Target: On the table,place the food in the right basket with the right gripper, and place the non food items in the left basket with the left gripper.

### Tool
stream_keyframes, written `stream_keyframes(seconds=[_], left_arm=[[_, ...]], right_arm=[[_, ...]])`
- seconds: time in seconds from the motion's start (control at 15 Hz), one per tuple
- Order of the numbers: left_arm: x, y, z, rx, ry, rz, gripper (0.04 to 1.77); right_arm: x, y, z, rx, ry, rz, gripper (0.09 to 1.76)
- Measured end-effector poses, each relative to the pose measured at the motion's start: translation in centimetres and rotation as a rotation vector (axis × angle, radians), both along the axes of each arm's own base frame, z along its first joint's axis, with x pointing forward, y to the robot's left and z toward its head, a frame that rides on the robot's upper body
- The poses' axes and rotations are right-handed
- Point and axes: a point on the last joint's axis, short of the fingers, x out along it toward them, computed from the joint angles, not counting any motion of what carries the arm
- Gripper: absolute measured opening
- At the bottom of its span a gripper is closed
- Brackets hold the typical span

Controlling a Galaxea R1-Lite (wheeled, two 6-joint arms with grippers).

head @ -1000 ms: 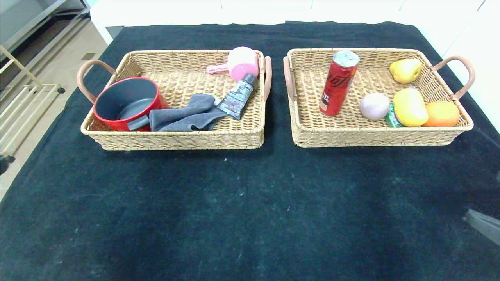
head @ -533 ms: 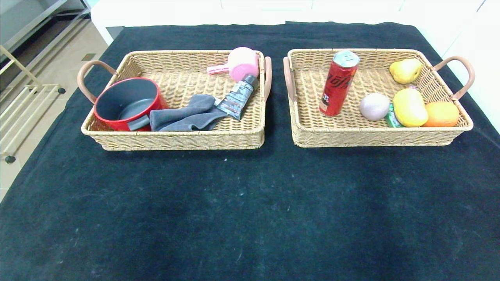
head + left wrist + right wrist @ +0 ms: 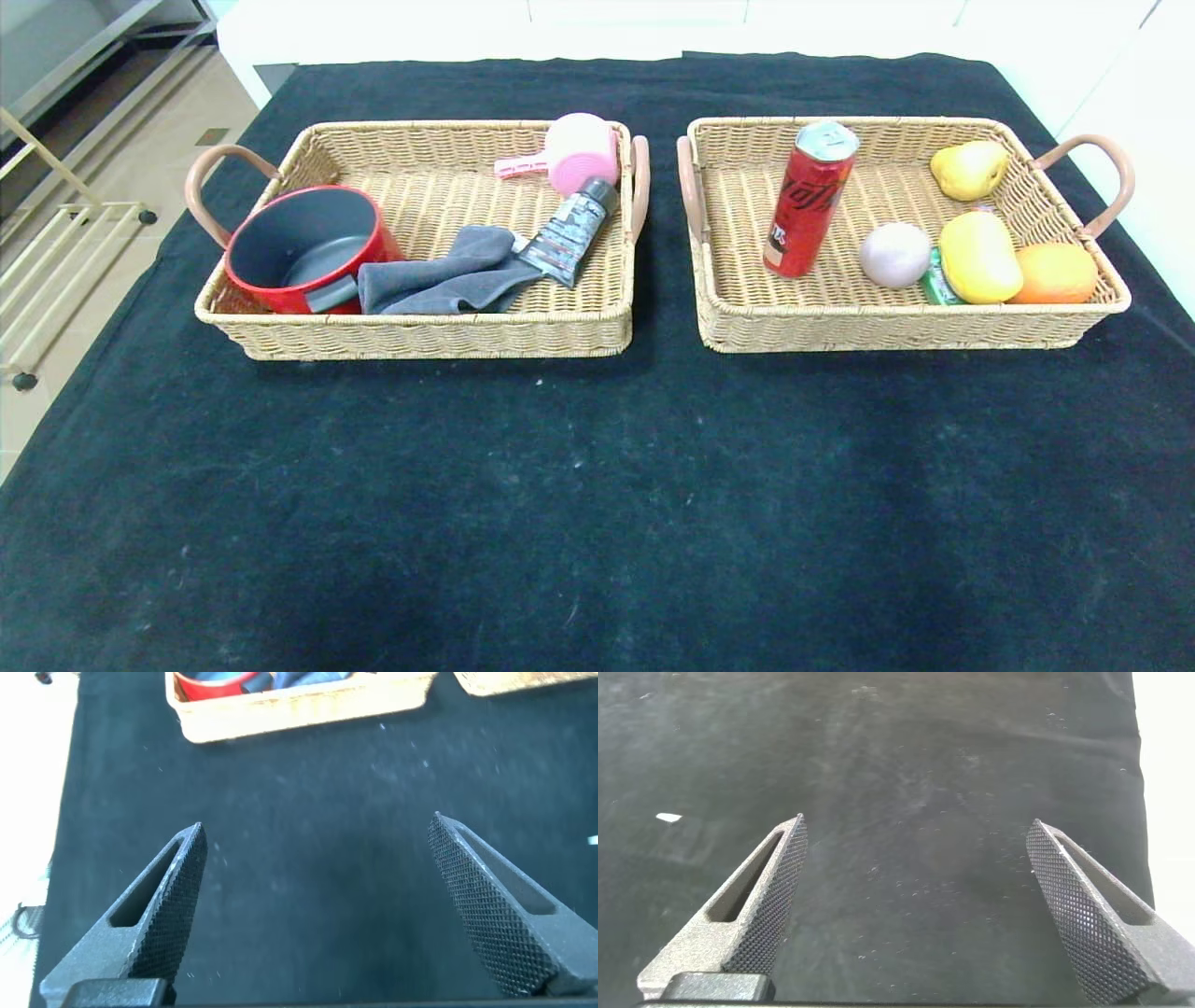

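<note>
Sorting looks done: you see the red can (image 3: 808,199) and fruit in the right basket (image 3: 1064,329), towel (image 3: 448,273) and tube (image 3: 569,231) in the left basket (image 3: 420,334); left gripper (image 3: 318,896) and right gripper (image 3: 915,896) hang spread wide, holding nothing

Head view high over table (image 3: 597,485); wrist views low, close.

Two baskets (image 3: 420,336) (image 3: 896,331), four non-food items, six foods.
</note>
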Motion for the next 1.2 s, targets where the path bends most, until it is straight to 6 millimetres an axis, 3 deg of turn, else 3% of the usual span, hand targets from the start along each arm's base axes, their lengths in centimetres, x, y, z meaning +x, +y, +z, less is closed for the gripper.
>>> stream_keyframes(seconds=[0.2, 0.4, 0.67, 0.87, 1.2], left_arm=[[0.4, 0.1, -3.6, 0.004, -0.033, -0.023, 1.71], [2.7, 0.2, -6.6, -0.032, -0.094, 0.010, 1.72], [5.4, 0.3, -11.9, -0.053, 0.012, 0.053, 1.72], [5.8, 0.4, -12.9, -0.082, 0.050, 0.082, 1.72], [6.0, 0.6, -13.6, -0.077, 0.069, 0.164, 1.72]], right_arm=[[-0.4, 0.1, -2.1, -0.003, -0.095, 0.036, 1.71], [0.9, 0.1, -4.1, 0.004, -0.202, 0.023, 1.71], [2.7, -0.1, -7.9, 0.001, -0.177, -0.051, 1.71], [3.0, -0.1, -9.1, 0.006, -0.097, -0.081, 1.71], [3.0, -0.1, -9.3, 0.087, -0.083, -0.086, 1.71]])
